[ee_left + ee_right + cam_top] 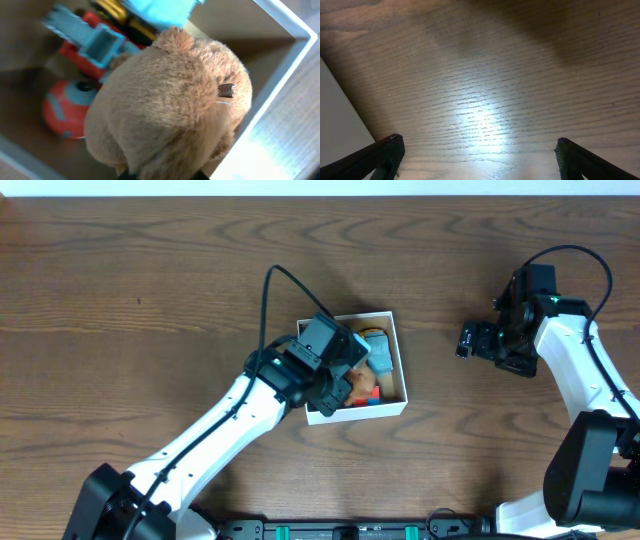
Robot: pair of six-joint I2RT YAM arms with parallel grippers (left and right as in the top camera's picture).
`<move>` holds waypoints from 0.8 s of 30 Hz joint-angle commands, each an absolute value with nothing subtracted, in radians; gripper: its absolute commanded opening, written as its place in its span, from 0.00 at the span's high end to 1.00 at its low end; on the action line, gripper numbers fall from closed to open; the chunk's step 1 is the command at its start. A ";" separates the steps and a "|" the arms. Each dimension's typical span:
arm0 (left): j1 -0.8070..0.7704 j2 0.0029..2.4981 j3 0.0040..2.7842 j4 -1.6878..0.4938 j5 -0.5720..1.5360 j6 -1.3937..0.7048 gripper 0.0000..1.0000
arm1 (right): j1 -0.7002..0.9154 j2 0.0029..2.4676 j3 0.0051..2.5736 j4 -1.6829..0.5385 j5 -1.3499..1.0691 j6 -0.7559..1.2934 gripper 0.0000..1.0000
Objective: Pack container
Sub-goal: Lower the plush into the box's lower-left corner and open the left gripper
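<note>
Small square shallow container (372, 411), thin white walls and tan inside, is seen flat and open-topped near table centre, slightly skewed, loaded with brown plush toy (170, 100) and, toward its 3 o'clock wall, blue toy (381, 357).

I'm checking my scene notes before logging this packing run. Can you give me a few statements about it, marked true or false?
1. The right gripper is open above bare table. True.
2. The container is empty. False: a red-and-blue round toy lies in it, among others.
3. The left gripper is over the container. True.
4. The plush toy is white. False: it is brown.
</note>
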State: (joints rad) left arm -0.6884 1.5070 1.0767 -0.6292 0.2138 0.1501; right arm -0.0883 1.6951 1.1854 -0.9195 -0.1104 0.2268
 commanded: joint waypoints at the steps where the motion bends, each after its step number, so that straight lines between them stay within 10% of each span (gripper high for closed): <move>1: -0.717 1.509 1.079 -0.635 0.251 0.133 0.90 | -0.094 1.704 1.204 -0.920 -0.101 0.238 0.01; 8: -0.741 1.509 1.079 -0.692 0.251 0.133 0.55 | -0.094 1.704 1.204 -0.920 -0.101 0.238 0.01; 24: -0.735 1.411 1.148 -0.696 0.191 0.133 0.53 | -0.094 1.704 1.204 -0.920 -0.101 0.238 0.01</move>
